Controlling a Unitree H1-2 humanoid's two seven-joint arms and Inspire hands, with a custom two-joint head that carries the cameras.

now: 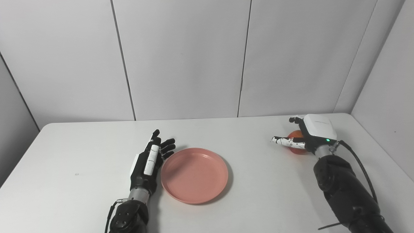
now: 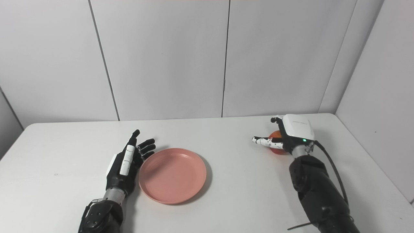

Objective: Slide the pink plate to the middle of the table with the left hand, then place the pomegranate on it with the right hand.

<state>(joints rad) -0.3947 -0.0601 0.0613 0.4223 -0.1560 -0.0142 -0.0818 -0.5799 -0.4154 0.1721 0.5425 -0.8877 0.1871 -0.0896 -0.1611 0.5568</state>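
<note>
The pink plate (image 1: 194, 174) lies flat near the middle of the table, empty. My left hand (image 1: 148, 161) is open and rests on its edge against the plate's left rim, fingers stretched toward the back wall. The orange-red pomegranate (image 1: 297, 151) sits on the table at the back right and is mostly hidden. My right hand (image 1: 310, 132) is over it from the right, with its fingers apart around the fruit and its thumb stretched out to the left. I see no closed grip on the fruit.
The white table (image 1: 81, 155) ends at the grey panel walls behind and to the right. A black cable (image 1: 359, 165) runs along my right forearm. Nothing else stands on the table.
</note>
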